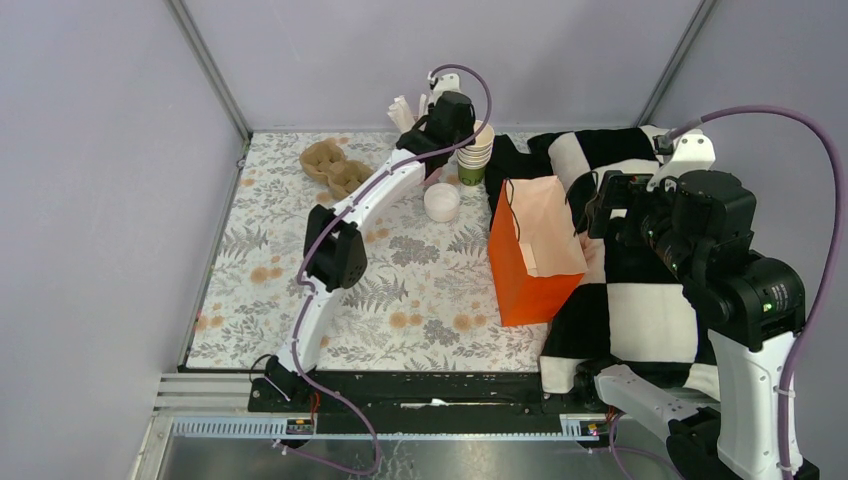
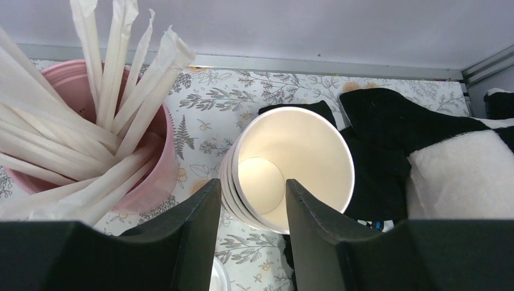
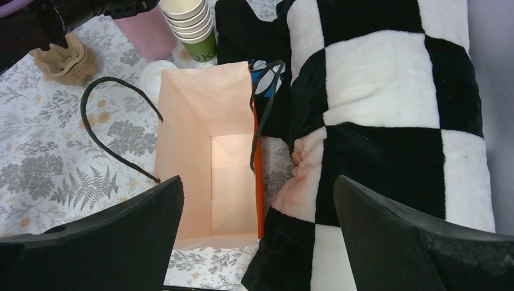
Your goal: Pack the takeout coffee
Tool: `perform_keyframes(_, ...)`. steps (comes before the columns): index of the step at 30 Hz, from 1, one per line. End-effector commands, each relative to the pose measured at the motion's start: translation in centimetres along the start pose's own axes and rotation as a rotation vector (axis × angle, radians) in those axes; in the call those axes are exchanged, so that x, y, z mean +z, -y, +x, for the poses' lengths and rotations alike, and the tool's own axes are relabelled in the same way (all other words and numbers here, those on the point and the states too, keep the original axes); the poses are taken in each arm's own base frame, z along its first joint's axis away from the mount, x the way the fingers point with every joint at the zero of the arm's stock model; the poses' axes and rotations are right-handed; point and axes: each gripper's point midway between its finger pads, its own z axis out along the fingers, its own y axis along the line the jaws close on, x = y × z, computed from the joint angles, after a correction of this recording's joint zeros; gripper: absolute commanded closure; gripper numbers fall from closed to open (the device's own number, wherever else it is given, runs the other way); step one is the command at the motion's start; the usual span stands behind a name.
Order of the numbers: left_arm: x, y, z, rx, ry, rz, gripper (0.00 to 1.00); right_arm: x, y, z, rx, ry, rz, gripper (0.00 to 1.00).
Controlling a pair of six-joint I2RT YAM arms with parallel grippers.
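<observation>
Our left claw (image 2: 251, 187), closing, straddled the near wall of the top cup (image 2: 303, 139) on the stack (image 1: 474, 152) beside the pink cup (image 2: 151, 160), so we judged it best to pinch that one wall and lift straight up, leaving the others.

Matt paper cups (image 2: 303, 151), smooth plastic lid (image 1: 441, 200), creased paper bag (image 3: 206, 115), fuzzy plush blanket (image 3: 388, 91), rough pulp tray (image 1: 335, 168).

Cup stack (image 3: 194, 30): dark letters "OK" on the green side of the lowest cup, right wrist view.
Rest of print: hidden, unreadable.
</observation>
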Motion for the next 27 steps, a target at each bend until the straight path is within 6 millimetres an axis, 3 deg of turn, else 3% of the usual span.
perform_keyframes(1, 0.4, 1.4, -3.3, -0.002, 0.124, 0.029, 0.53, 0.4, 0.8, -0.8, -0.015, 0.033, 0.048, 0.0)
perform_keyframes(21, 1.9, 0.6, -2.5, 0.051, 0.143, -0.007, 0.68, 0.8, 1.3, -0.7, -0.023, 0.028, 0.08, 0.0)
perform_keyframes(27, 2.2, 0.5, -2.3, 0.069, 0.141, -0.011, 0.68, 0.9, 1.3, -0.9, -0.021, 0.032, 0.083, 0.0)
